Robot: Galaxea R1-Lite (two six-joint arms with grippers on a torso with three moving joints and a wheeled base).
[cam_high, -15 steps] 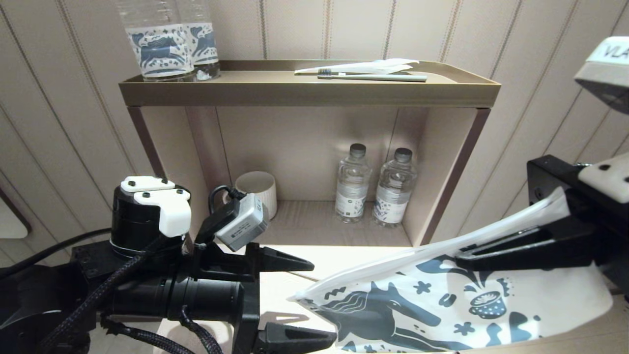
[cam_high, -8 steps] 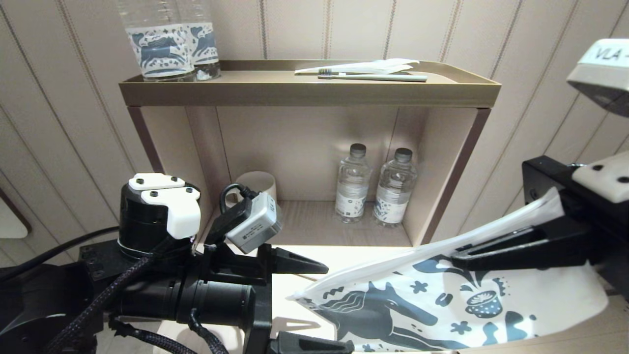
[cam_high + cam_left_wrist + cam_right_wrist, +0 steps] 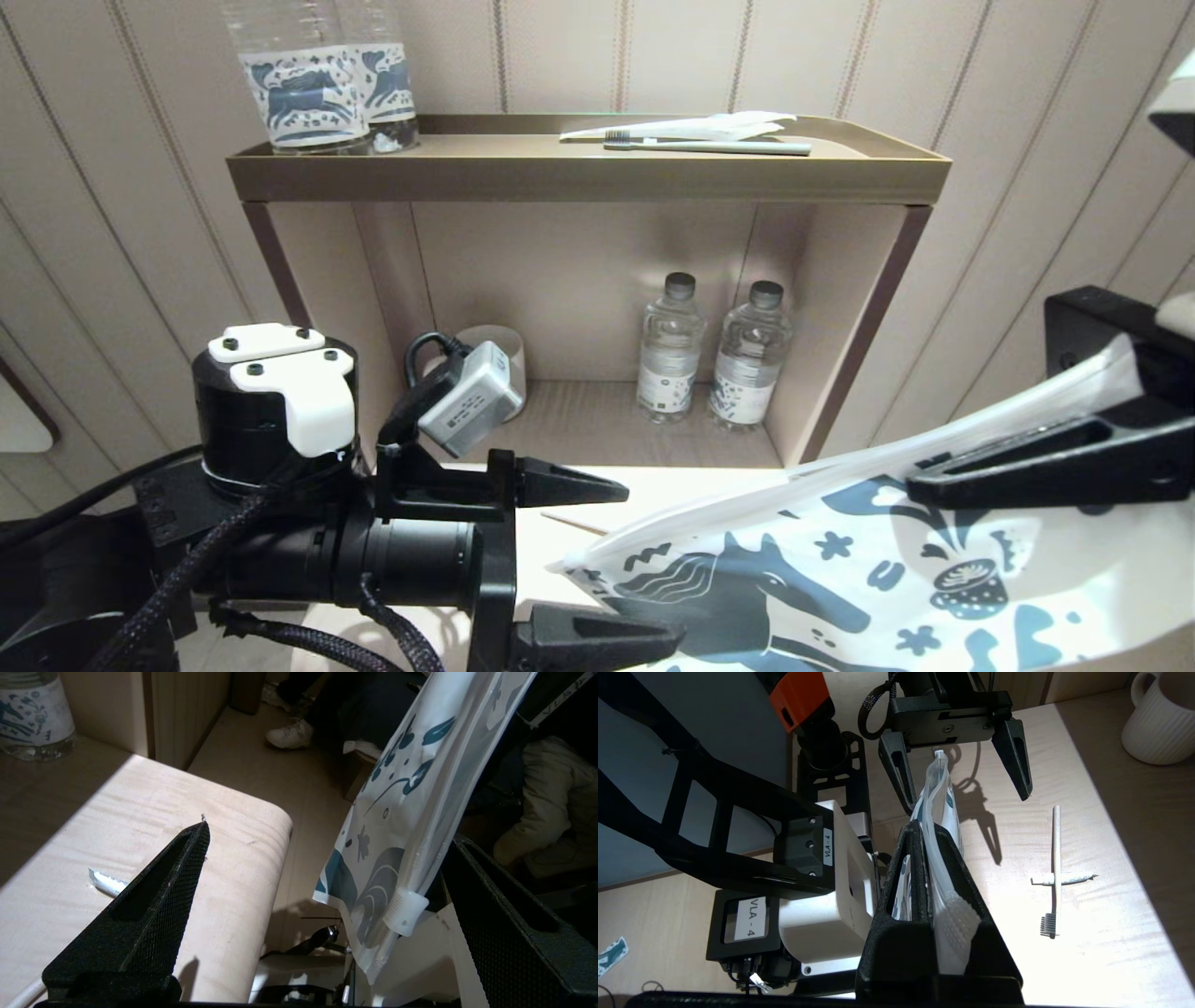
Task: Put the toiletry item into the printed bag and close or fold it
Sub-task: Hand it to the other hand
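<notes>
Toothbrush (image 3: 1055,868), thin, white and straight with tiny bristles, lies flat on the smooth pale counter (image 3: 1111,933) across a small white tube, well apart from the ribbed white mug (image 3: 1157,723) at 1 o'clock. The right hand (image 3: 931,858) is clenched on the top edge of the shiny printed bag (image 3: 840,579), which hangs off the counter's rounded edge. The left hand (image 3: 607,560) at 9 o'clock of the bag is spread wide and holds nothing, its pointed black fingers (image 3: 159,896) on either side of the bag's corner.

The right gripper (image 3: 941,868) pinches the printed bag (image 3: 941,807) edge-on, the left gripper (image 3: 962,781) spread wide around its far end, while the toothbrush (image 3: 1055,868) lies on the table (image 3: 1111,952) beside a white mug (image 3: 1160,723).
</notes>
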